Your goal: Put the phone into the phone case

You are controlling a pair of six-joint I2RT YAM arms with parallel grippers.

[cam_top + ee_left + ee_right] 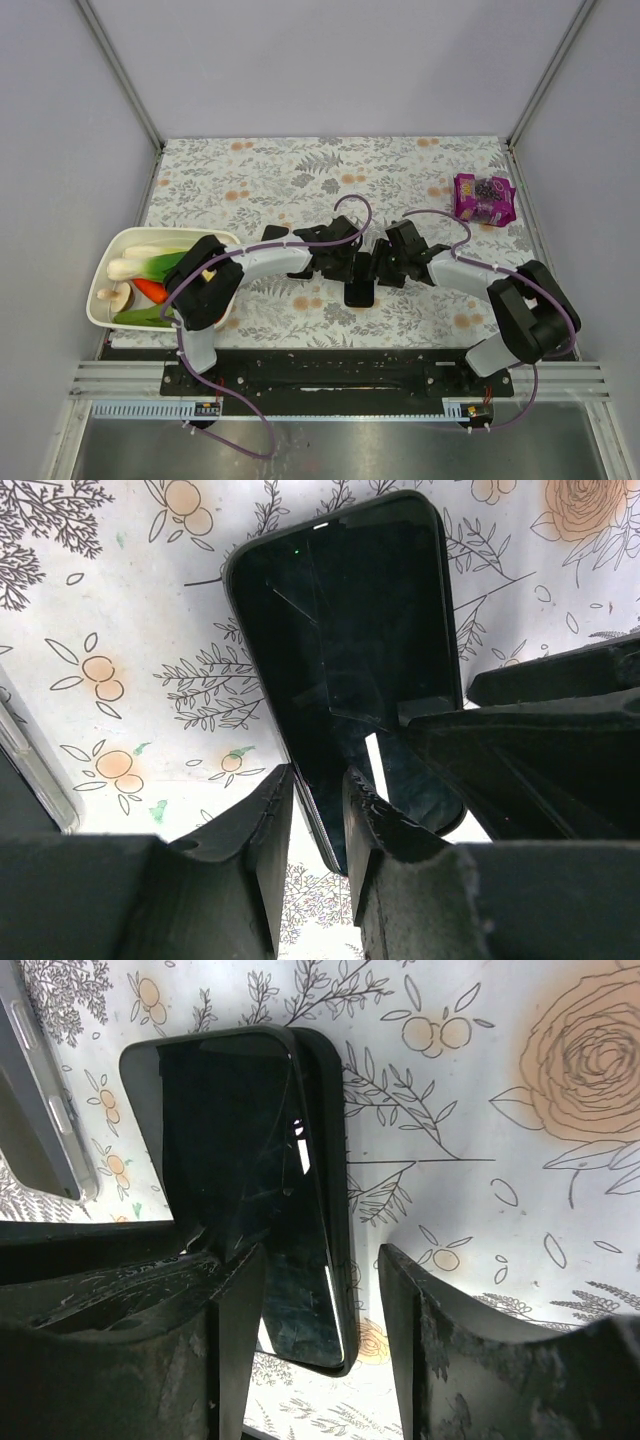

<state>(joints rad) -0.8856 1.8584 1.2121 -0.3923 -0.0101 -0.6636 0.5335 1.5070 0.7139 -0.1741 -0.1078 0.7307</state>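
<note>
From above we see a tub (97,300) of vegetables (150,265) far left of the fingers. The wrist views show the case (45,1110), left of both finger pairs and just beside the phone (358,280). Our left gripper (318,790) pinches the phone's long edge, jaws narrow. Our right gripper (320,1255) straddles the opposite edge half open, its right finger (430,1360) clear. A purple packet (485,198) lies far right. Open tabletop (300,170) runs beyond the fingertips.

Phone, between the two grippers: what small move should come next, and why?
Probably squeeze the left gripper firmly onto the phone: its fingers straddle the phone's edge, contact unclear, while the right gripper stands open with a gap at one finger, and what looks like the case lies apart.
</note>
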